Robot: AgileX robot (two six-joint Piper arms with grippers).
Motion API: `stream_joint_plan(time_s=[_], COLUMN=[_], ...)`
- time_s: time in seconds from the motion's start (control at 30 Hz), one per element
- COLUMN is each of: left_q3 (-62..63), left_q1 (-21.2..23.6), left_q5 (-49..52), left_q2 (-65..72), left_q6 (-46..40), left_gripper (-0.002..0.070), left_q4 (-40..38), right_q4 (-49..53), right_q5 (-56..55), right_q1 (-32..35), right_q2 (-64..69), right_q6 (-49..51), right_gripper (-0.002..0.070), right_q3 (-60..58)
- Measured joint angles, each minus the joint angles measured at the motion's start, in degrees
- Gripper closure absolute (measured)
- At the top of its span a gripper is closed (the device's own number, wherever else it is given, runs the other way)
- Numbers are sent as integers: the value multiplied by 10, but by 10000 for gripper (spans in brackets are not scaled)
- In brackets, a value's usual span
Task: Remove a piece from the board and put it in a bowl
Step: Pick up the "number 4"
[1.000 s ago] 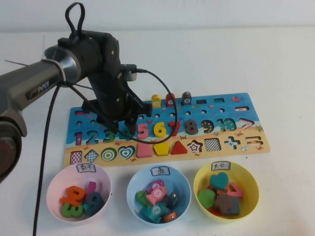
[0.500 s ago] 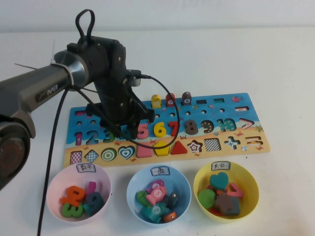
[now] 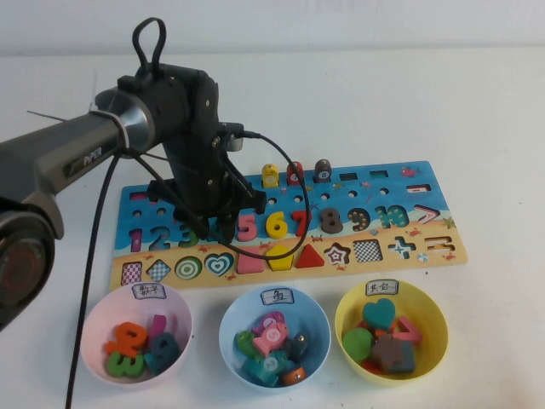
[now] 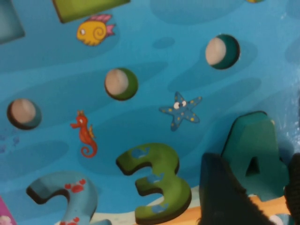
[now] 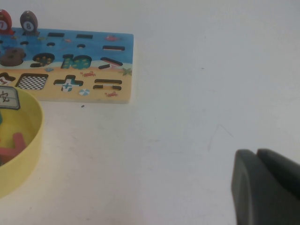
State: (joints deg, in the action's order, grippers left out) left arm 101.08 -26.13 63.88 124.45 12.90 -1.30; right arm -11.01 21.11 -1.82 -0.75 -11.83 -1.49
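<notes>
The teal number 4 (image 4: 255,150) sits in the number row of the blue and sandy board (image 3: 426,183), between the green 3 (image 4: 157,180) and the pink 5 (image 3: 247,227). My left gripper (image 3: 213,223) is down on it, one dark finger on each side, part open around the 4 (image 3: 220,230), which still lies on the board. The left wrist view shows the left gripper (image 4: 265,197) low at the 4. The pale pink bowl (image 3: 94,315) stands in front of the board at the left. My right gripper (image 5: 257,157) is shut and empty over bare table, outside the high view.
A light blue bowl (image 3: 230,319) and a yellow bowl (image 3: 434,307), both holding pieces, stand beside the pink one. The left arm's black cable (image 3: 294,183) loops over the board. The yellow bowl (image 5: 33,140) and the board's right end (image 5: 93,47) show in the right wrist view.
My left arm moved lower over the number row a second ago and has come down onto the teal 4 since. The right arm has not moved.
</notes>
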Motion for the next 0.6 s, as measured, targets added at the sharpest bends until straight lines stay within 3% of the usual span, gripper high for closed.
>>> stream_joint_plan(time_s=[0.07,0.6], left_q3=[0,0], left_q1=[0,0], left_q5=[1,0], left_q2=[0,-54], left_q6=[0,-24], left_gripper=[439,439], left_q4=[0,0], right_q4=[0,0], right_q5=[0,0], right_q1=[0,0], right_q2=[0,0], right_q6=[0,0], right_gripper=[694,694], right_q3=[0,0])
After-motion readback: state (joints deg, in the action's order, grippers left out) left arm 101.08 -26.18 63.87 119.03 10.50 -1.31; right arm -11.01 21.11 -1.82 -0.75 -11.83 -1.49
